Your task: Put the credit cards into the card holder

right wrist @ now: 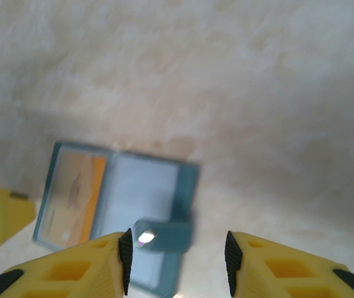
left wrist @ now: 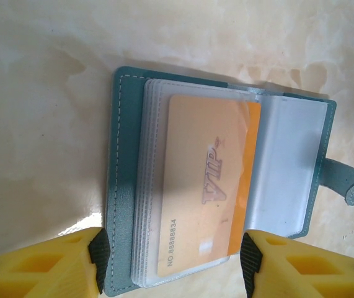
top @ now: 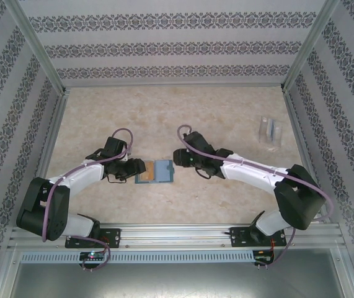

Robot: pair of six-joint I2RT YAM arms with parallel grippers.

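The teal card holder (top: 162,172) lies open on the table between both arms. In the left wrist view the card holder (left wrist: 123,186) shows a stack of clear sleeves, and an orange credit card (left wrist: 207,186) marked VIP sits in the top sleeve. My left gripper (left wrist: 173,261) is open, one pad by the holder's outer edge and the other by the card's far edge. The right wrist view is blurred. There my right gripper (right wrist: 177,261) is open just over the holder's snap strap (right wrist: 167,234), gripping nothing, and the card (right wrist: 71,192) lies beyond.
A clear plastic stand (top: 268,130) is at the far right of the table, near the patterned right wall. Patterned walls enclose the pale marbled tabletop (top: 164,118) on three sides. A metal rail (top: 177,234) runs along the near edge.
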